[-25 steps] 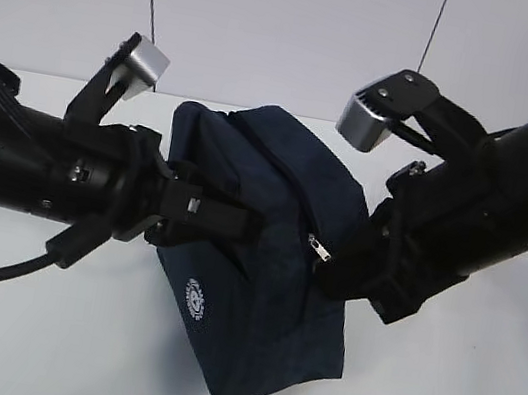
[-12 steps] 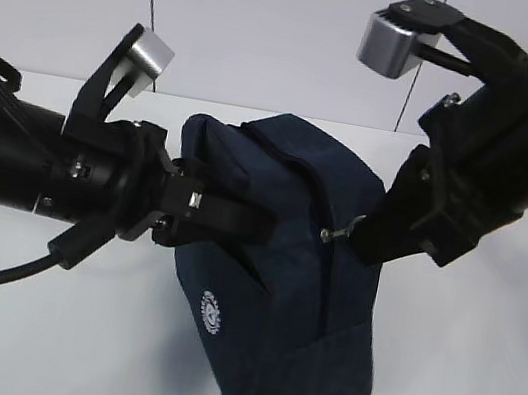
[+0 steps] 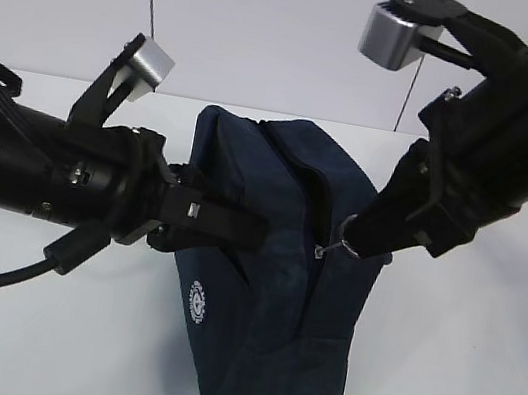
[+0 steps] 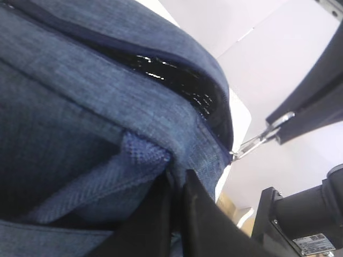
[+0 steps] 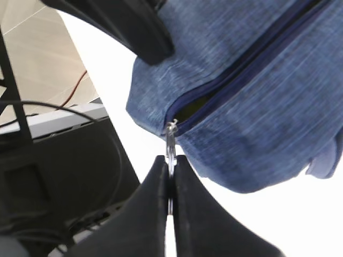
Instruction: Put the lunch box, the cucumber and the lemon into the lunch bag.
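The navy lunch bag (image 3: 269, 290) stands on the white table between my arms, tilted. My left gripper (image 3: 256, 231) is shut on a fold of the bag's fabric (image 4: 144, 160) near its handle side. My right gripper (image 3: 357, 235) is shut on the metal ring pull (image 5: 170, 152) of the zipper, which also shows in the left wrist view (image 4: 257, 142). The zipper is partly open along the top; a dark shiny lining (image 4: 182, 80) shows in the gap. The lunch box, the cucumber and the lemon are out of view.
The white table (image 3: 454, 392) spreads around the bag. A pale wall with thin vertical lines stands behind. Floor, cables and a dark frame (image 5: 59, 176) show beyond the table edge in the right wrist view.
My right gripper has pulled the ring pull upward and the zipper gap has lengthened. The bag has shifted a little; my left gripper keeps its hold.
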Tool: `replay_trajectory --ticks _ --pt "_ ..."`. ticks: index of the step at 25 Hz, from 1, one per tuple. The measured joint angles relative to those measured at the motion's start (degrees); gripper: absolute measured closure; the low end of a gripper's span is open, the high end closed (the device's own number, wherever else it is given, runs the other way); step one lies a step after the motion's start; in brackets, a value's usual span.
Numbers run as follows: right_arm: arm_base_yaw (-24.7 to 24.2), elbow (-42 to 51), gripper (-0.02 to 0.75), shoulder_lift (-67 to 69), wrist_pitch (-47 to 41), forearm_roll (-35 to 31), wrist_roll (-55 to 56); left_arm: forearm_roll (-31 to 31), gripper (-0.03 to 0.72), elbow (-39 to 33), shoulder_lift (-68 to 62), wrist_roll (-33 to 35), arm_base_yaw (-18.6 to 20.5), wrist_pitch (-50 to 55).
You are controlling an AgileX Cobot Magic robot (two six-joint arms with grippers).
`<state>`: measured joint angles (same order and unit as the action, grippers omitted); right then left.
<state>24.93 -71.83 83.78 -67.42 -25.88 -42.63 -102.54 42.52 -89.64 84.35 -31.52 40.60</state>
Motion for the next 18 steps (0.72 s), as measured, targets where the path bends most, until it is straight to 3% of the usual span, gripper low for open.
replay_trajectory --ticks 10,18 --pt "0.0 0.0 0.73 2.2 8.2 -5.3 0.1 0.6 0.693 0.0 0.0 0.0 0.1 -1.6" --pt "0.0 -1.5 0.73 2.6 9.2 -6.0 0.1 1.5 0.693 0.0 0.0 0.0 0.2 -2.1"
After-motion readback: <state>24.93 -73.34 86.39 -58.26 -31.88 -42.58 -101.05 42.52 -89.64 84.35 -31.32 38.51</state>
